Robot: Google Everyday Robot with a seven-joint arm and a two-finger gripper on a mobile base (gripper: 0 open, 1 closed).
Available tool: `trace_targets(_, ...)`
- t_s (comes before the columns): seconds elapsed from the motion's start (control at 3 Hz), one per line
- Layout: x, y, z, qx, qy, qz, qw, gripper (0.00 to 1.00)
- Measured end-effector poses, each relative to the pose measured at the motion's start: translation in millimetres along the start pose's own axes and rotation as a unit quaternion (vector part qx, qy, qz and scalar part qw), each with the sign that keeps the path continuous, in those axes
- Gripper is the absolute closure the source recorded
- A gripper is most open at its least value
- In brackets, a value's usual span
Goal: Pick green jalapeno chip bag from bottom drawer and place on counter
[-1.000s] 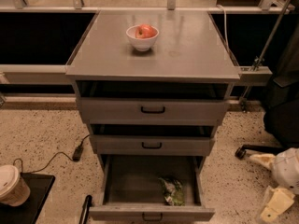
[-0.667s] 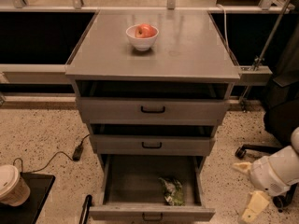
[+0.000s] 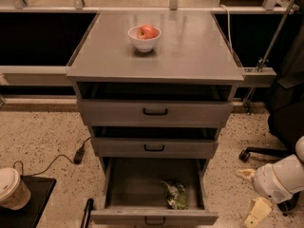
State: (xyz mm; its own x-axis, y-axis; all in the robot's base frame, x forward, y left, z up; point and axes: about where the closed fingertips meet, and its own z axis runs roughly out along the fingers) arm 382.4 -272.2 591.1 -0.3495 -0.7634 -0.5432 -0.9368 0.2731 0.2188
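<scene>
– So, how much can be counted as done in the camera view?

– Little. The drawer [image 3: 124, 186], lowest of three, is seen pulled out, so access is already given. The bag [image 3: 175, 194] is lying on the drawer's floor, right of the middle and near the front wall. It has not been lifted.

– And the tool?

– The tool [image 3: 244, 196] is found low at the right edge, outside the cabinet, near the drawer's right side and well apart from the bag. Its jaws are spread wide, and nothing is held between them.

– Is anything laid on the surface?

– The surface [image 3: 194, 51] is seen to carry only a bowl [image 3: 144, 41] with an apple [image 3: 148, 31] in it, set toward the back and left of centre. No bag is seen there.

– What is left, then?

– Nearly everything, it is judged. The tool has to be brought over the drawer and lowered into it, and the bag gripped. The bag must then be raised past the two drawers above and set down on the surface. Only the opening can be marked as finished. The crinkled foil is likely to give under the grip, so a hold across the bag's middle would be favoured.
</scene>
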Motion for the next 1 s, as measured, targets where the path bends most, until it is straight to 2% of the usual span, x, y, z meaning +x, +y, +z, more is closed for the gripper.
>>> trace_targets(0.33, -33, -26, 2, 0.053, -0.054, 0.011, 0.9971, 0.00)
trace_targets(0.67, -98, -77, -16, 0.145, -0.102, -0.010, 0.9842, 0.00)
trace_targets(1.0, -101, -98, -21, 0.184, -0.106, -0.008, 0.9771, 0.00)
